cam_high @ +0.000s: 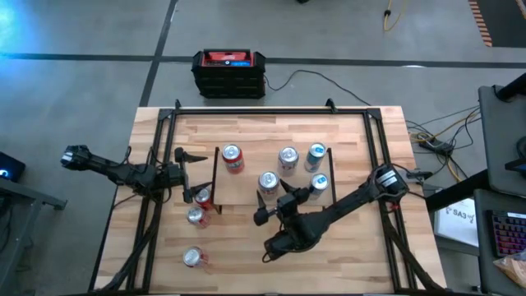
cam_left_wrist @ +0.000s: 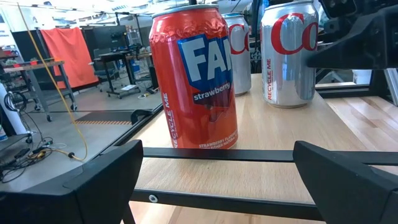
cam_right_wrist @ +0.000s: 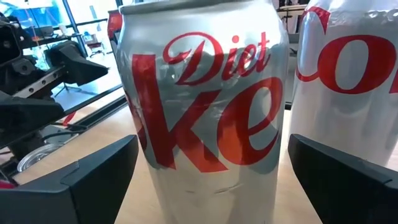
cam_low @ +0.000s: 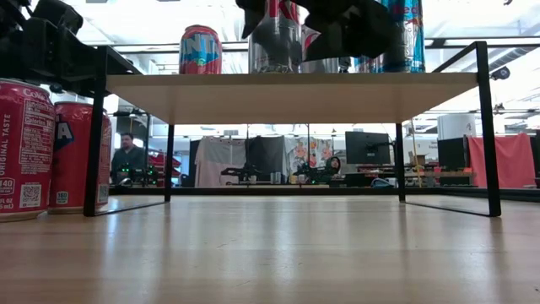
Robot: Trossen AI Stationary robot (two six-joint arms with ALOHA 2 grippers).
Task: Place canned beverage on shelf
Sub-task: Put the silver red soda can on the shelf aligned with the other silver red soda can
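The shelf (cam_high: 246, 193) stands mid-table, its board (cam_low: 287, 95) on thin black legs. Several cans stand upright on it: a red Fanta can (cam_high: 233, 156), silver Diet Coke cans (cam_high: 268, 182) (cam_high: 288, 158) and blue cans (cam_high: 316, 154) (cam_high: 319, 184). My right gripper (cam_high: 272, 202) is open and level over the shelf's near side. One Diet Coke can (cam_right_wrist: 205, 106) stands between its fingertips, and I see no touch. My left gripper (cam_high: 186, 164) waits open at the shelf's left end, facing the Fanta can (cam_left_wrist: 196, 81).
Three red cans stand on the table left of and nearer than the shelf (cam_high: 203, 197) (cam_high: 196, 215) (cam_high: 194, 257), two of them seen in the low view (cam_low: 25, 143) (cam_low: 76, 152). A black-and-red box (cam_high: 230, 72) sits beyond the far edge. Black rails (cam_high: 374, 156) border the tabletop.
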